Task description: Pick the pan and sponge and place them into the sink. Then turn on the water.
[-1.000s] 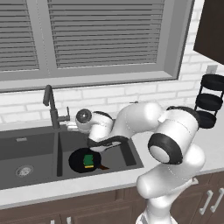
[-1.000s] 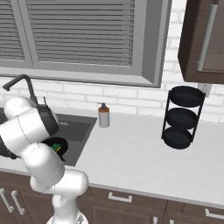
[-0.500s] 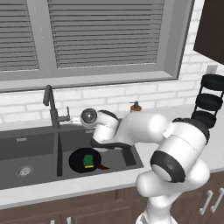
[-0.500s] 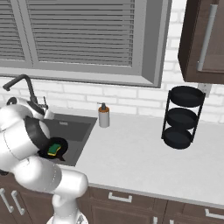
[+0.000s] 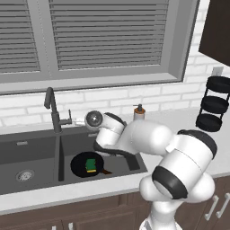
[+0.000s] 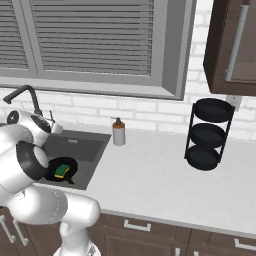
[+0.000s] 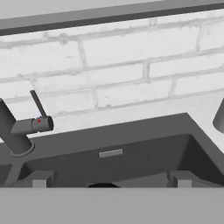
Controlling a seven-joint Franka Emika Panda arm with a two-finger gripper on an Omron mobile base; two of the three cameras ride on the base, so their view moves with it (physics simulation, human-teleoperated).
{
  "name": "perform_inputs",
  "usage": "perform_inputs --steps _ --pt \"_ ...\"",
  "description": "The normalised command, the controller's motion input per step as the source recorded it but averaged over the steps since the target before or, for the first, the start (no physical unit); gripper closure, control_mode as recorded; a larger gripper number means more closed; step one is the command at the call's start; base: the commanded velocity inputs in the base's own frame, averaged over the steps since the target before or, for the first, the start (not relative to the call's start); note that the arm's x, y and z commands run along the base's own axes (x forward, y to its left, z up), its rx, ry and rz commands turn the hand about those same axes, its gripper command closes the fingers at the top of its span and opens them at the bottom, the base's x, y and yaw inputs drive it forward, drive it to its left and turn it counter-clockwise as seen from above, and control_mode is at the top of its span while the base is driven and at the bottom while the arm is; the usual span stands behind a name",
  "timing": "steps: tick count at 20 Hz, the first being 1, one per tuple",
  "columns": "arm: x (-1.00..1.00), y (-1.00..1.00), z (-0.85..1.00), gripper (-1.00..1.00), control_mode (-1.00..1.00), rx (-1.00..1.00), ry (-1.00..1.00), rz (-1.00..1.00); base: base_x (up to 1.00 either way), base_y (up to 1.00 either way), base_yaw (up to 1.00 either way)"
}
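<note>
Pan (image 5: pixel 85 165) lies in the sink's (image 5: pixel 31 148) right basin with the sponge (image 5: pixel 91 165) on it; the hand (image 7: pixel 109 180) hangs wide open and empty above that basin, right of the faucet (image 5: pixel 53 112)

The pan (image 5: pixel 86 165) is placed in the right basin of the sink (image 5: pixel 31 148), at lower left of the left base view, and the sponge (image 5: pixel 91 165) is laid on it. The faucet (image 5: pixel 53 111) is set behind the divider, the dispenser (image 5: pixel 139 112) right of the sink, the rack (image 5: pixel 214 103) at far right.
</note>
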Motion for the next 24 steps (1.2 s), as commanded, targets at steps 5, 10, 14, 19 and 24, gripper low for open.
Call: perform_inputs --steps 5,10,14,19,24 --pt "0.00 0.00 0.16 -1.00 -1.00 0.00 -0.03 0.00 0.00 0.00 0.00" --pt "0.00 -0.01 0.09 -1.00 -1.00 0.00 0.00 0.00 0.00 0.00 0.00" --pt "0.04 0.00 0.02 -1.00 -1.00 0.00 0.00 0.00 0.00 0.00 0.00" --pt "0.02 0.00 0.02 -1.00 -1.00 0.00 0.00 0.00 0.00 0.00 0.00" --pt "0.00 0.00 0.01 -1.00 -1.00 0.00 0.00 0.00 0.00 0.00 0.00"
